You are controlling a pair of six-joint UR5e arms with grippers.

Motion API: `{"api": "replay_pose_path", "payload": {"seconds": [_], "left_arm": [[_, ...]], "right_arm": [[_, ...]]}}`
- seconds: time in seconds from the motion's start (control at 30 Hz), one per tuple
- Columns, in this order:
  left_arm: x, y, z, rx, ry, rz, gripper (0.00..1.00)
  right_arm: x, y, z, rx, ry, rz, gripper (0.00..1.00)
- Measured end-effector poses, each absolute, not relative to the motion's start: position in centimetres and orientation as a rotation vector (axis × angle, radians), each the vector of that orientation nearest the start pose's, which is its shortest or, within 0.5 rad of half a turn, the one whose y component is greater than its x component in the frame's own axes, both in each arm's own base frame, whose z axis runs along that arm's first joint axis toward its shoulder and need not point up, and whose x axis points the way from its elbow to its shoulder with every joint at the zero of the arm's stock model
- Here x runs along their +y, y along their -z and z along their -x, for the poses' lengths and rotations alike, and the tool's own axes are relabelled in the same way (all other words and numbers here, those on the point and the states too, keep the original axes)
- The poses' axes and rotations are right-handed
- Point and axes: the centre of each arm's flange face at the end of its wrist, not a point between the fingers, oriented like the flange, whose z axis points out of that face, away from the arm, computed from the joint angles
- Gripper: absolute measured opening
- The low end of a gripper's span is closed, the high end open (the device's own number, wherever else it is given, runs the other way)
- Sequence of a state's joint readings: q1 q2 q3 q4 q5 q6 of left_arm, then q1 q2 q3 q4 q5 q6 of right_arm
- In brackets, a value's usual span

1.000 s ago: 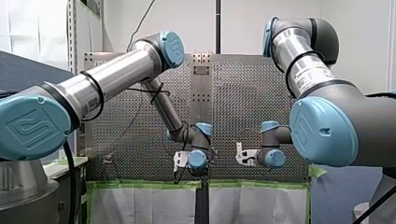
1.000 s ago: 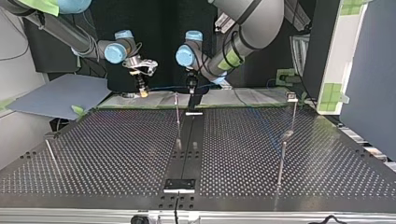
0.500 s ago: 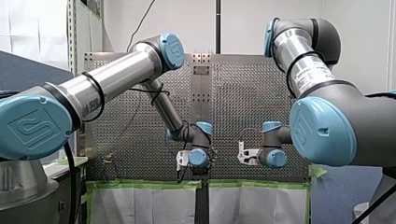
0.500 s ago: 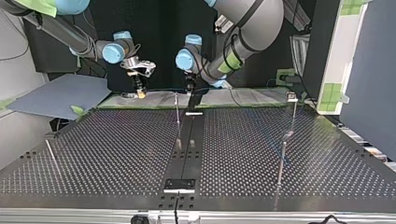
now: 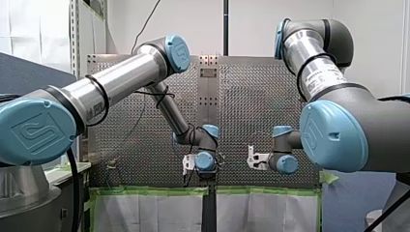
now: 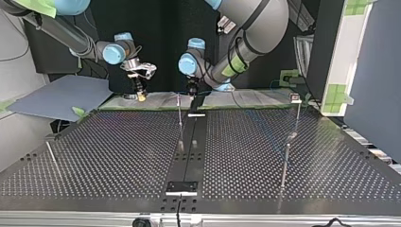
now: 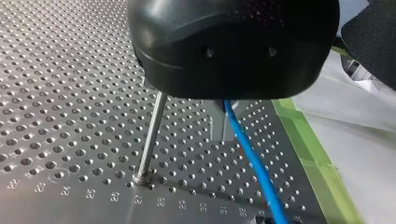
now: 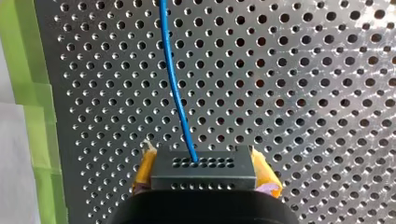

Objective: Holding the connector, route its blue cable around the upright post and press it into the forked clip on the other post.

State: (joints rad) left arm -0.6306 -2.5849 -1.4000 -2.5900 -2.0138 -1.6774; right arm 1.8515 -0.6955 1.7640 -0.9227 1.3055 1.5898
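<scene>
In the right wrist view a black connector block (image 8: 203, 169) sits between yellow pads (image 8: 144, 170), with my right gripper (image 8: 203, 163) shut on it. The blue cable (image 8: 175, 93) leaves the block and runs on over the perforated plate. In the left wrist view the same blue cable (image 7: 252, 163) comes out from under the black gripper body, which hides the fingers. An upright post (image 7: 150, 140) stands just beside it. In the top view my left gripper (image 6: 193, 92) hangs close behind the middle post (image 6: 179, 118). My right gripper (image 6: 140, 96) is further toward that view's left. A taller post with a small head (image 6: 295, 98) stands at that view's right.
A black strip (image 6: 189, 151) runs down the middle of the perforated table (image 6: 118, 151). Another post (image 6: 285, 163) stands at the top view's right, and a leaning rod (image 6: 52, 158) at its left. Green tape (image 7: 308, 149) and white sheeting edge the table near the grippers. A grey board (image 6: 61, 97) lies beyond.
My right gripper has drifted toward the top view's left with the connector. My left gripper has crept forward toward the middle post. The two grippers are slightly further apart.
</scene>
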Motion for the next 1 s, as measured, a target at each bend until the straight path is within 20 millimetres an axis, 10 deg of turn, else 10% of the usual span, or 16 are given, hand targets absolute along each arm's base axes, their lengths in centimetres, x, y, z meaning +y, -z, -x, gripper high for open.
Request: {"api": "replay_pose_path", "payload": {"seconds": [1.0], "left_arm": [[-47.4,0.8,-52.2,1.834,0.080,-0.195,0.02]], "right_arm": [[-55.3,3.9,-31.9,-1.075,-1.428,-1.788,0.00]]}}
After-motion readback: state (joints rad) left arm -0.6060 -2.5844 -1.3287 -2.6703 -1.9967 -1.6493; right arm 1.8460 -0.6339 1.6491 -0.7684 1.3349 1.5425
